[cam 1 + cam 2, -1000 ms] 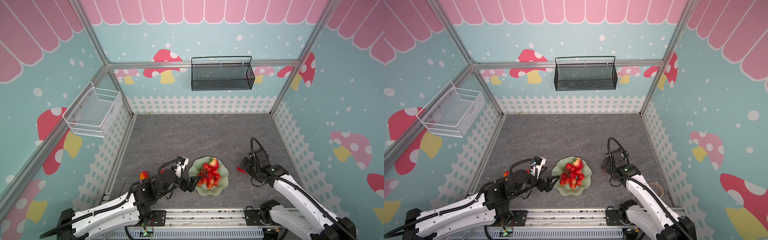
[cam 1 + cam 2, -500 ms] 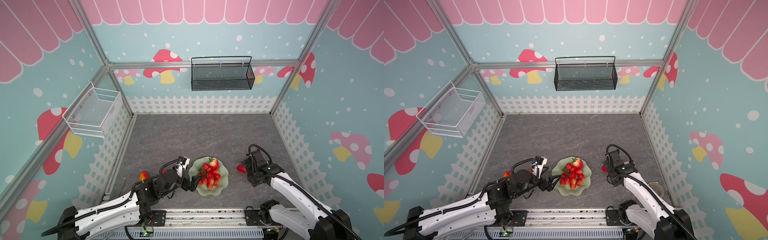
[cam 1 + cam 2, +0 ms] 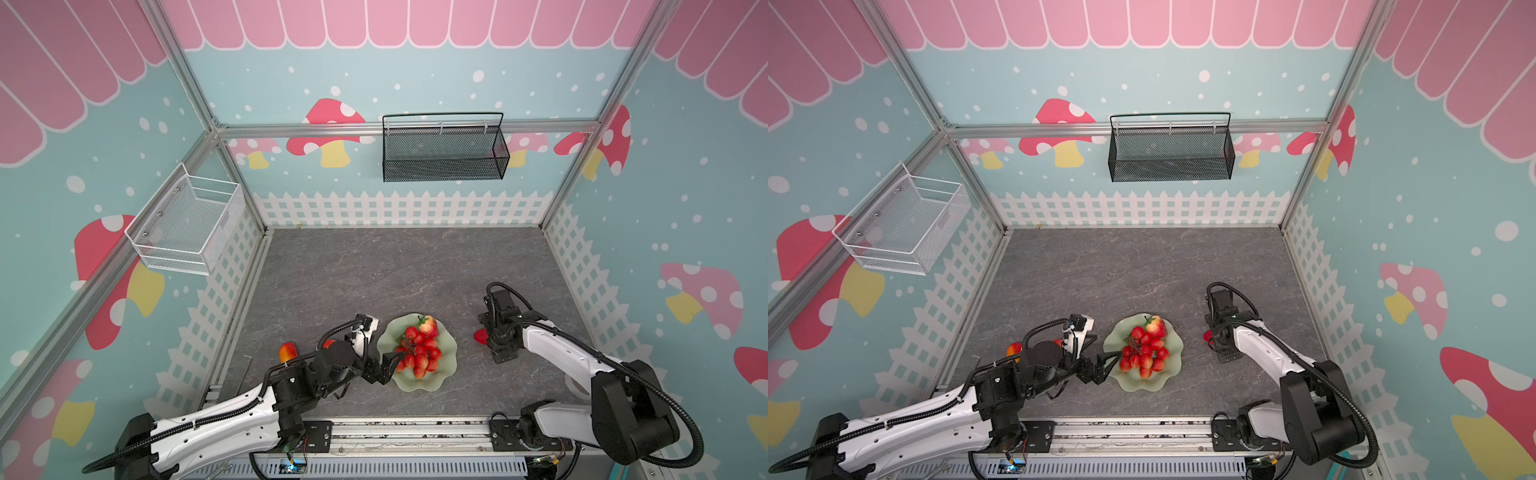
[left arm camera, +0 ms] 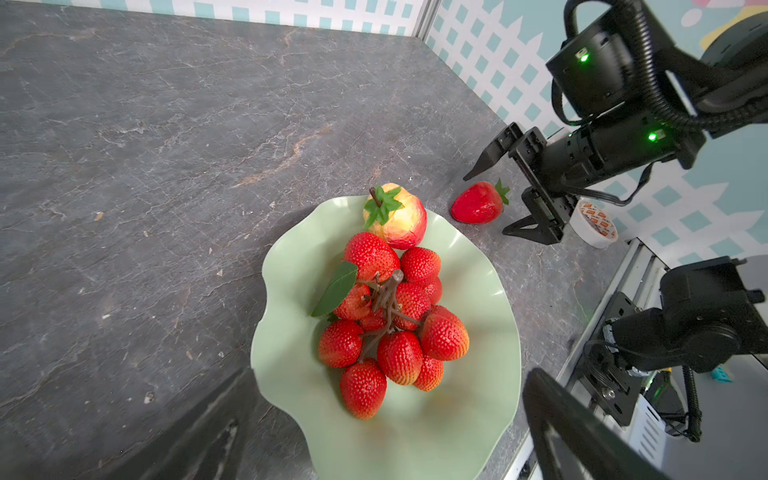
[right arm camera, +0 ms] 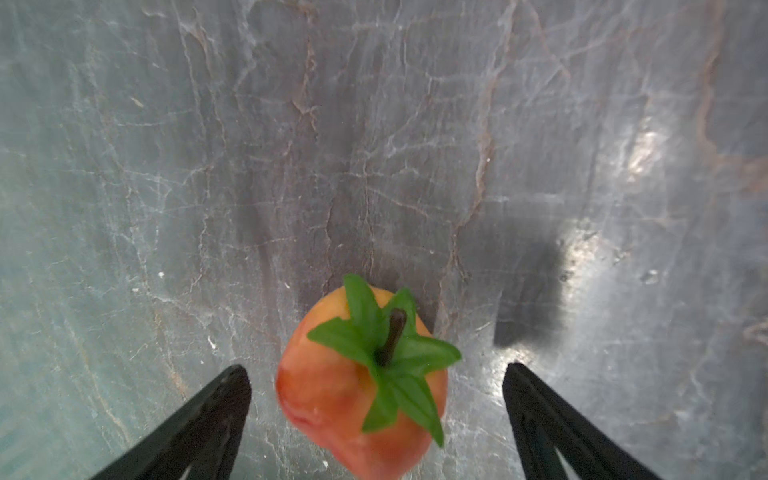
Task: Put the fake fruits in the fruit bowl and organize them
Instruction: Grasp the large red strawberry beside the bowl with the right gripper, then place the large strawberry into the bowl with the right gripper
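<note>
the bowl [image 3: 448, 363] holds the berry bunch [image 3: 417, 353] and one yellow-red fruit [image 3: 429, 326] by its far rim; a strawberry [image 5: 357, 386] lies on the desk [image 3: 374, 270] right of the bowl, between the spread jaws of the right claw [image 5: 376, 369], touching neither; the left claw [image 3: 392, 368] gapes empty at the bowl's near-left rim; a mango [image 3: 286, 352] and a second mango [image 3: 328, 343], half hidden by the left arm, lie on the desk left of the bowl

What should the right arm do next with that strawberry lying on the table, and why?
Probably close the right tool on the strawberry. Its jaws stand open on either side of the fruit, which lies on the table outside the fruit bowl and is not yet gripped.
</note>
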Robot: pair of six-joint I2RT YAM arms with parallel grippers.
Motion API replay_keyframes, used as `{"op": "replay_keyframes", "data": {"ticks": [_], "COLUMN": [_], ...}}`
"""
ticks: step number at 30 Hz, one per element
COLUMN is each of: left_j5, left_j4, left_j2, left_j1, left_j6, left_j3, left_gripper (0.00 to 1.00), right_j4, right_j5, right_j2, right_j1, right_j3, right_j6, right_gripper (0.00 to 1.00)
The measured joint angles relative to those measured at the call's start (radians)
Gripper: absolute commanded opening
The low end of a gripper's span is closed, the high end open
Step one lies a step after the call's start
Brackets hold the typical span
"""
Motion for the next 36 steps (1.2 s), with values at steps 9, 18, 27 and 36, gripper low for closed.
{"op": "replay_keyframes", "data": {"ticks": [9,18,27,36], "left_j5": [-0.003,-0.004,-0.021,-0.093], "left_j4": [0.000,0.000,-0.019,-0.144], "left_j2": [-0.004,-0.004,-0.045,-0.182], "left_j1": [0.000,0.000,0.000,0.000], "left_j6": [-0.008,-0.019,-0.026,-0.022], "left_j3": [0.000,0.000,-0.003,-0.003], "left_gripper": [1.00,0.99,0.99,0.99], "right_j4": [0.081,0.122,0.133,0.142], "right_j5": [-0.019,-0.017,0.023,0.119], "right_j2": [0.043,0.029,0.011,-0.194], "right_j1": [0.000,-0.007,0.010,0.264], "right_j3": [-0.005,-0.029,0.047,0.093], "right_j6": [0.007,-0.005,-0.352,-0.816], "right_gripper": [0.67,0.58,0.51,0.46]}}
